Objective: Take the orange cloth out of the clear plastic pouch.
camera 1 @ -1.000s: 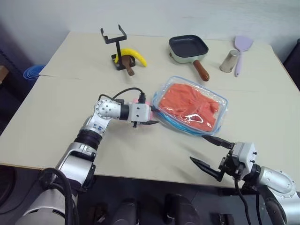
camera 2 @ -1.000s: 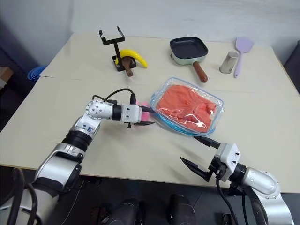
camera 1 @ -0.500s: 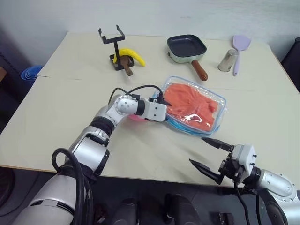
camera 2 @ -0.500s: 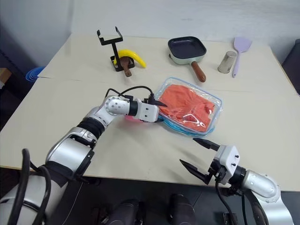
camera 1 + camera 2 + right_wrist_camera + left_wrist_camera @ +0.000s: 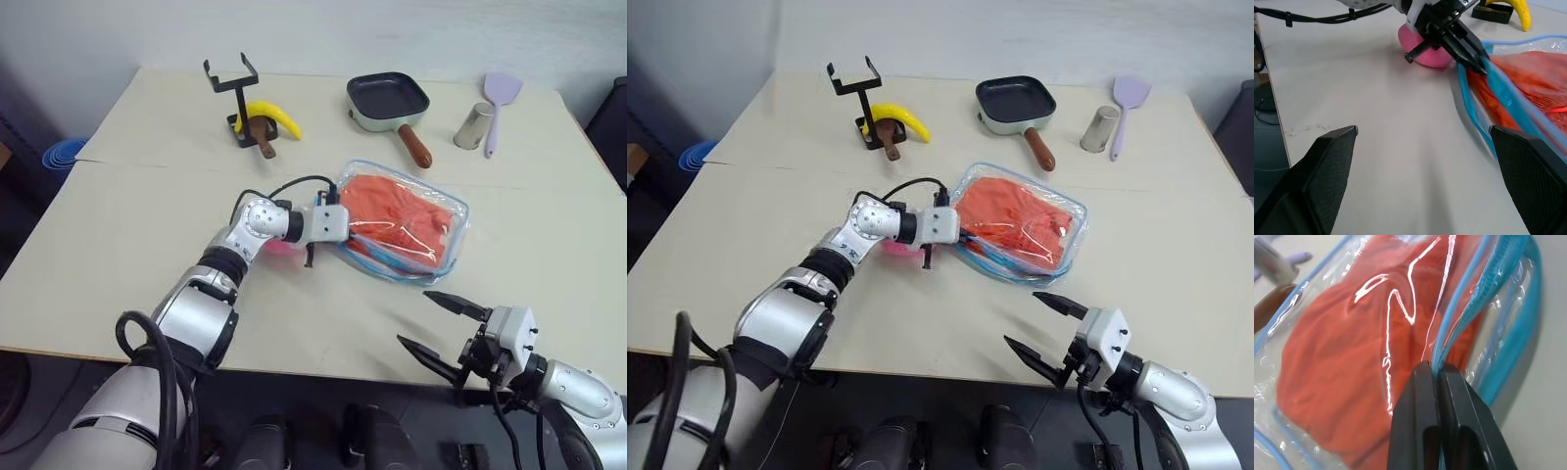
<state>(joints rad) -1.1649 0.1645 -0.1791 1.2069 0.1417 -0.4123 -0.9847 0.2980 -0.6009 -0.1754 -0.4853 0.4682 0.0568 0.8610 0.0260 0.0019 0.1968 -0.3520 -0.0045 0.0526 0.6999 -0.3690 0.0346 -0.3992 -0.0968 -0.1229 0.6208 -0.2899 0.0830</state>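
Pinching blue zipper edge of clear plastic pouch point(image 5: 404, 221) at its left end with left gripper point(image 5: 1439, 374), fingers pressed together on rim. Orange cloth point(image 5: 397, 214) inside pouch, mid-table, just beyond fingertips, long axis running rightward (away from left wrist). Right gripper point(image 5: 443, 325) spread wide, empty, well apart near table's front edge.

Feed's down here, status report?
Left gripper shut on clear plastic pouch edge. Right gripper open, apart. Orange cloth inside pouch.
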